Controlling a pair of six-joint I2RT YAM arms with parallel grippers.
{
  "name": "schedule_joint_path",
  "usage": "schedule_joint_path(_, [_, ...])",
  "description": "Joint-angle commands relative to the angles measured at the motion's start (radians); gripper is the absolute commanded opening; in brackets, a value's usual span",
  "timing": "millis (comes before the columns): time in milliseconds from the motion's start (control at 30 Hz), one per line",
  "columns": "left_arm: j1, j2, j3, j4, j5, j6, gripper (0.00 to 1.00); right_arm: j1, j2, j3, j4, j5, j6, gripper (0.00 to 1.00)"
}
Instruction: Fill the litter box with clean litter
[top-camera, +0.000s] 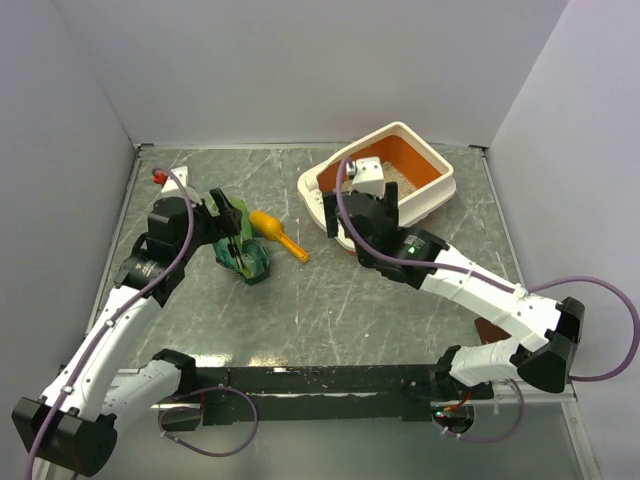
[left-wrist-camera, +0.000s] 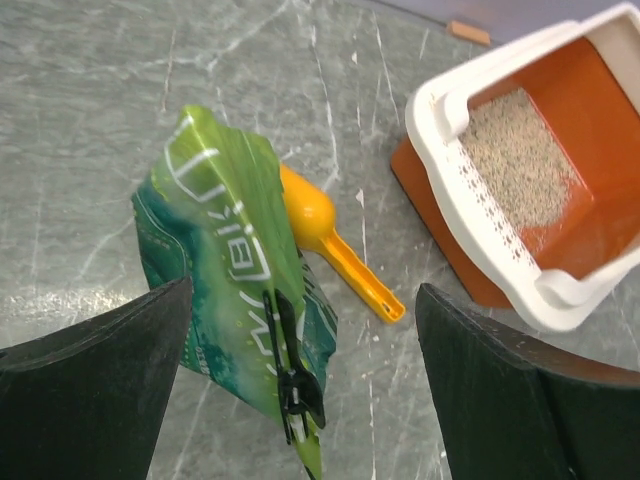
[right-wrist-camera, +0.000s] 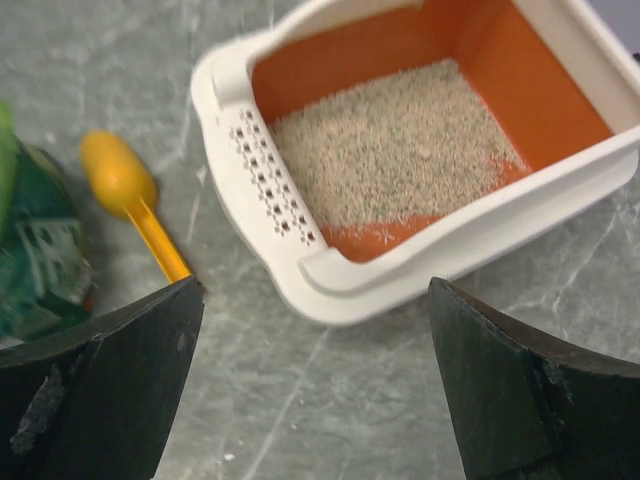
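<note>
The litter box (top-camera: 405, 128) sits at the back right, cream rim and orange inside, tilted slightly. Clean litter (right-wrist-camera: 395, 145) covers most of its floor, with a bare orange strip along the near wall. My right gripper (top-camera: 362, 212) hovers open just in front of the box's near rim (right-wrist-camera: 400, 275), nothing between its fingers (right-wrist-camera: 120, 380). My left gripper (top-camera: 228, 215) is open above the green crinkled bag (left-wrist-camera: 225, 250), which lies between its fingers (left-wrist-camera: 110, 370) untouched. The left wrist view also shows the box (left-wrist-camera: 480, 215) and litter (left-wrist-camera: 515, 160) at upper right.
A yellow-orange scoop (top-camera: 278, 233) lies between bag and box, handle pointing right and toward me. A black clip (left-wrist-camera: 295, 385) pinches the bag's near end. A small red part (top-camera: 159, 176) sits on my left wrist. Grey walls enclose the table on three sides.
</note>
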Motion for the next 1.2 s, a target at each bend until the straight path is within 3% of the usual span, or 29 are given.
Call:
schedule_joint_path(0, [-0.024, 0.010, 0.036, -0.021, -0.065, -0.007, 0.97, 0.006, 0.020, 0.117, -0.036, -0.005, 0.044, 0.99])
schedule_joint_path(233, [-0.024, 0.002, 0.010, -0.039, -0.206, -0.010, 0.97, 0.004, -0.009, 0.046, 0.129, -0.430, -0.043, 0.99])
schedule_joint_path(367, [-0.024, -0.062, -0.039, 0.010, -0.232, 0.005, 0.97, 0.016, 0.055, 0.102, 0.129, -0.567, -0.022, 0.99])
schedule_joint_path(467, [-0.024, -0.102, -0.047, -0.001, -0.338, -0.025, 0.97, 0.033, 0.101, 0.131, 0.146, -0.639, -0.008, 0.99])
schedule_joint_path(667, [-0.020, -0.163, -0.044, -0.053, -0.536, -0.119, 0.97, 0.073, 0.220, 0.207, 0.151, -0.691, 0.015, 0.95])
schedule_joint_path(1167, [0.025, -0.192, -0.051, -0.053, -0.466, -0.125, 0.97, 0.159, 0.570, 0.506, 0.125, -0.598, 0.044, 0.80])
